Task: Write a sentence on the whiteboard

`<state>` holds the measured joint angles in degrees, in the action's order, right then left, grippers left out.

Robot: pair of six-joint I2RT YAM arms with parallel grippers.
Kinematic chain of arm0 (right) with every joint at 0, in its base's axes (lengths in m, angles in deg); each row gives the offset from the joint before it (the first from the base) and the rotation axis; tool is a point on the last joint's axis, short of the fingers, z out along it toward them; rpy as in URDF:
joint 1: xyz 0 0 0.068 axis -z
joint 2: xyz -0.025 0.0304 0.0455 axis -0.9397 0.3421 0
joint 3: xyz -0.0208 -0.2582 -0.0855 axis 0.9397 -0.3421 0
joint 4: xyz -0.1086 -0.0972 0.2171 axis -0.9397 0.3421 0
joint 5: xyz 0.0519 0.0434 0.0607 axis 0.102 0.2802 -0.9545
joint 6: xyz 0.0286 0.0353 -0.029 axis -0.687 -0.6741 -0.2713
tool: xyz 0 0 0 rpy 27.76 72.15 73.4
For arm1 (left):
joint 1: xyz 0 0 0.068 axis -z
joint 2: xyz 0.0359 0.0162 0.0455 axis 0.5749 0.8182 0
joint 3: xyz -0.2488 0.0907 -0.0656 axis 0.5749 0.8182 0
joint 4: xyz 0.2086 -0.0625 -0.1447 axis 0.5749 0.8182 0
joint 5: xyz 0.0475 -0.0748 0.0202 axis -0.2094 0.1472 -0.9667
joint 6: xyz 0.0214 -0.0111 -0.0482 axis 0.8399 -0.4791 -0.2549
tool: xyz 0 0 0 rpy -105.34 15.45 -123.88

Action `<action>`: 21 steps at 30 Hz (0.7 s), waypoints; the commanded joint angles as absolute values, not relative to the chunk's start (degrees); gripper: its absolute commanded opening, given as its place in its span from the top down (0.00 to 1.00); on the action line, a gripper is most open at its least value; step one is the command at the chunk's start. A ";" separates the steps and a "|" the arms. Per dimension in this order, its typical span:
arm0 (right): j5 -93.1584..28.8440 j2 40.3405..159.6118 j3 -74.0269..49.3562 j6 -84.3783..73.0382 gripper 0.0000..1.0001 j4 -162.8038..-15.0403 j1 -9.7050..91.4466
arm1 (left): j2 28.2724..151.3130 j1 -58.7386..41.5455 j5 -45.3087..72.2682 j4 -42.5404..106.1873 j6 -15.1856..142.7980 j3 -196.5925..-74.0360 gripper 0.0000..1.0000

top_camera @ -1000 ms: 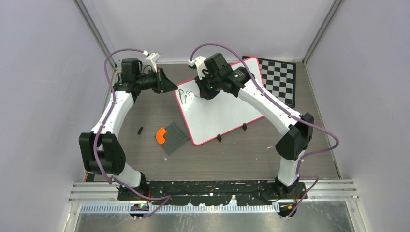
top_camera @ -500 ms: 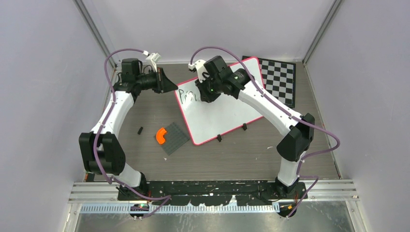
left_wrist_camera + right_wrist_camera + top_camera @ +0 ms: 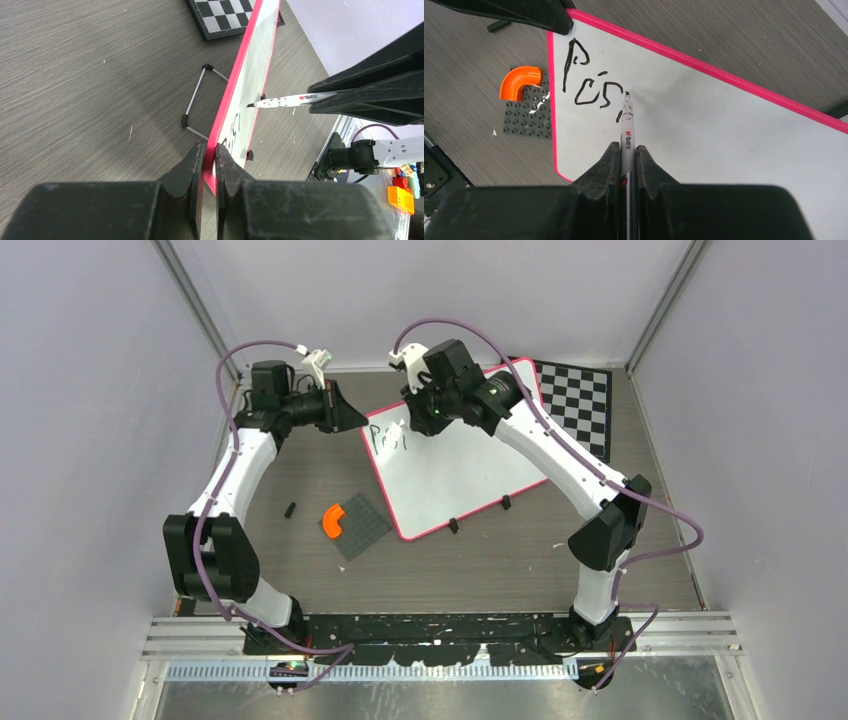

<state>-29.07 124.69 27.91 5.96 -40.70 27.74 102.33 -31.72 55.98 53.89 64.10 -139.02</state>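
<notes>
Large flat white whiteboard (image 3: 460,480) w/ pink rim: propped tilted mid-table, beside checkered board (image 3: 575,405); L gripper (image 3: 210,147) clenched on its far-left corner. R gripper (image 3: 626,150) grasping slim white-barrelled marker pen (image 3: 628,125); tip just beside black handwritten scrawl (image 3: 589,82), few letters only.

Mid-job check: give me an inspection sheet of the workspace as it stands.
Surface: dark wood-grain table.
Job's things: white red-rimmed whiteboard propped on wire stand; black handwritten scrawl, few letters, near its left corner.
Clutter: orange curved brick at dark grey studded plate; checkered chessboard; small black piece.
Grippers: left gripper shut on board's rim; right gripper shut on grey marker pen.
Cables: purple cables arching over both arms.
Surroundings: pale grey walls.
</notes>
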 commanded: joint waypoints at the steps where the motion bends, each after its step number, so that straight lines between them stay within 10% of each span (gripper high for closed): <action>1: -27.44 126.12 29.50 7.14 1.00 -42.40 27.80 | 101.52 -30.27 56.77 54.62 64.66 -140.46 1.00; 21: -26.91 120.63 26.15 7.67 1.00 -40.99 28.23 | 101.23 -30.26 56.61 54.78 64.93 -140.33 1.00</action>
<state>-28.13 125.74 27.16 6.88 -40.39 27.76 102.33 -31.63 55.78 53.94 64.32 -139.04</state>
